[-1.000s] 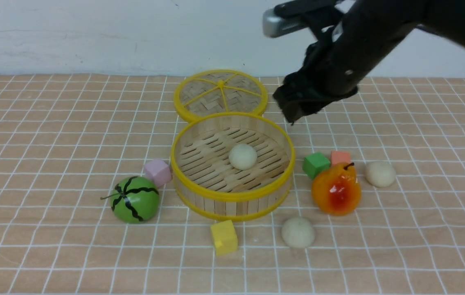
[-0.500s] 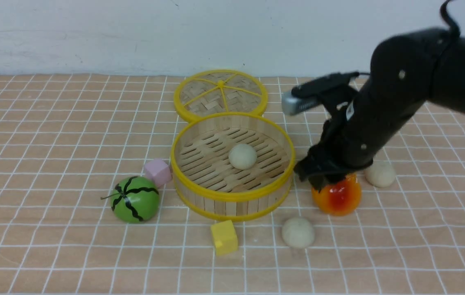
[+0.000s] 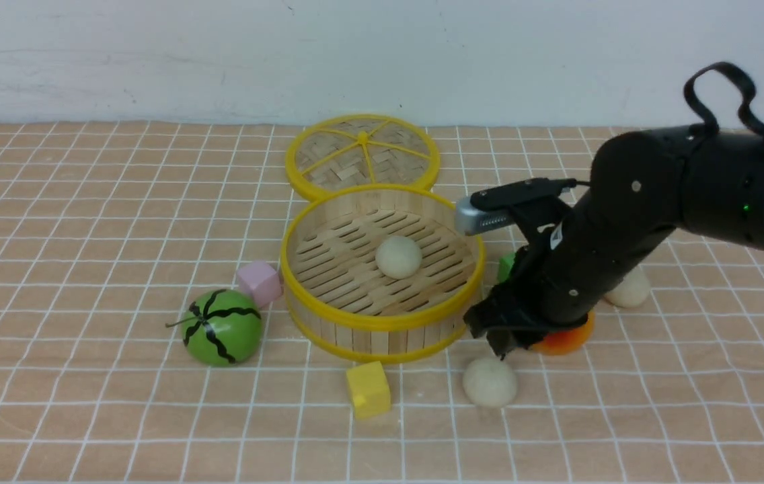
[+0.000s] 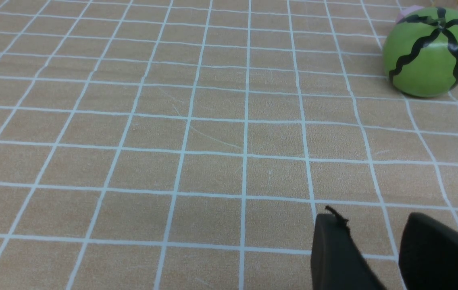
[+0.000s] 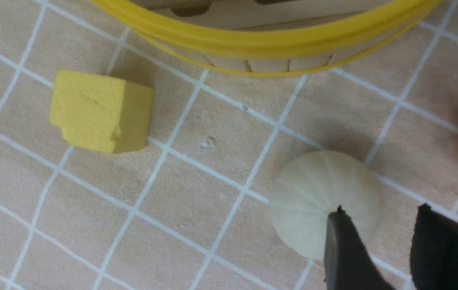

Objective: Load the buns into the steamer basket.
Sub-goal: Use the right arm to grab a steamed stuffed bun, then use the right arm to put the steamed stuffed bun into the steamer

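Note:
The steamer basket (image 3: 382, 323) stands mid-table with one bun (image 3: 398, 257) on its slatted floor. A second bun (image 3: 489, 382) lies on the table in front of the basket's right side. The third bun (image 3: 631, 290) peeks out behind my right arm. My right gripper (image 3: 500, 339) hangs low, just above the front bun. In the right wrist view that bun (image 5: 317, 193) lies partly behind one finger, outside the gap of the gripper (image 5: 380, 213). The jaws stand apart over bare table. My left gripper (image 4: 370, 219) is open over the table, holding nothing.
A woven lid (image 3: 362, 156) leans behind the basket. A toy watermelon (image 3: 222, 327) and a pink cube (image 3: 259, 282) sit to its left, a yellow cube (image 3: 368, 388) in front. The orange pear (image 3: 563, 339) and a green cube (image 3: 504, 265) are mostly hidden by my right arm.
My right arm has dropped from high beside the lid down and forward to the front bun, now covering the pear. Its jaws have narrowed somewhat. The buns have not moved.

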You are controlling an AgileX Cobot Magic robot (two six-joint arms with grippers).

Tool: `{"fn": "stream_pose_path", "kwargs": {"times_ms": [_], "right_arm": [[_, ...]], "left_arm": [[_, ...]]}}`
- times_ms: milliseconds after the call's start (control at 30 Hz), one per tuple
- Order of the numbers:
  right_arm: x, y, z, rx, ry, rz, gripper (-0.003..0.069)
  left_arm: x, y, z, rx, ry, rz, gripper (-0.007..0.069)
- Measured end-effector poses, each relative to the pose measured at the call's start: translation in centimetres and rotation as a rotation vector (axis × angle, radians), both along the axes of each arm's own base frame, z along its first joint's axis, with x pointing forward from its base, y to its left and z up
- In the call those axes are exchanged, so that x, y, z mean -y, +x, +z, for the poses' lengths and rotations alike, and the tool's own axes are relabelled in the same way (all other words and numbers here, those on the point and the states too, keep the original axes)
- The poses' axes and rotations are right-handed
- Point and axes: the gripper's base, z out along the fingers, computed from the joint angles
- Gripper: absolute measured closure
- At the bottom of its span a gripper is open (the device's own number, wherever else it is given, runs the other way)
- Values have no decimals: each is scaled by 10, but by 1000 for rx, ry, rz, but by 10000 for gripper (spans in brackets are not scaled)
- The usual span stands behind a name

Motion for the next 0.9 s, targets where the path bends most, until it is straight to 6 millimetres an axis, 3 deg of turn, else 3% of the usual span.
{"fn": "stream_pose_path", "kwargs": {"times_ms": [367,467,500,567,767,900], "right_arm": [[-5,11,-37,-48,-20,-14,431],[-5,11,-38,-49,-20,-14,528],[-5,11,-38,-50,-20,-14,528],[-5,10,-36,-53,-21,-12,641],[-5,9,-23,-71,-20,0,657],[-10,13,13,-28,20,11,657]], "left_arm": [[0,0,0,0,0,0,386],[0,0,0,0,0,0,386],[0,0,0,0,0,0,386],[0,0,0,0,0,0,386],[0,0,0,0,0,0,386],[0,0,0,0,0,0,386]]}}
